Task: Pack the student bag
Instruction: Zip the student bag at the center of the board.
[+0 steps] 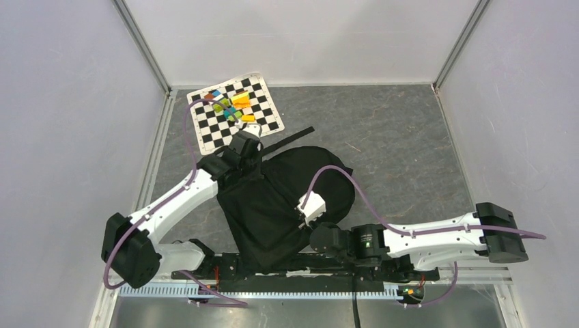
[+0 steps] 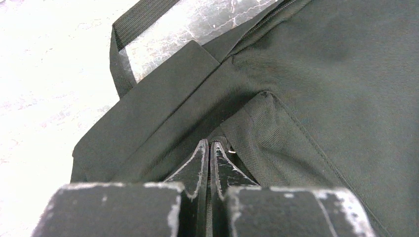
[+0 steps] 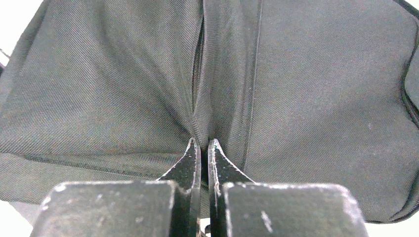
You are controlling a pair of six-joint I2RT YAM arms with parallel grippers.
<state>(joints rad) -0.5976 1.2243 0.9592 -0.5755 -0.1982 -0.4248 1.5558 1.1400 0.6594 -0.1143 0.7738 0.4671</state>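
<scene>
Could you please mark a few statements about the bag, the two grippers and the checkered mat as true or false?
1. The student bag lies on the grey table. True.
2. The right gripper is wide open. False: it is shut, pinching a fold of the bag's fabric.
3. A checkered mat lies at the table's far left corner. True.
4. The coloured pieces are inside the bag. False: they sit on the mat.
5. The left gripper is shut on the bag's fabric. True.
</scene>
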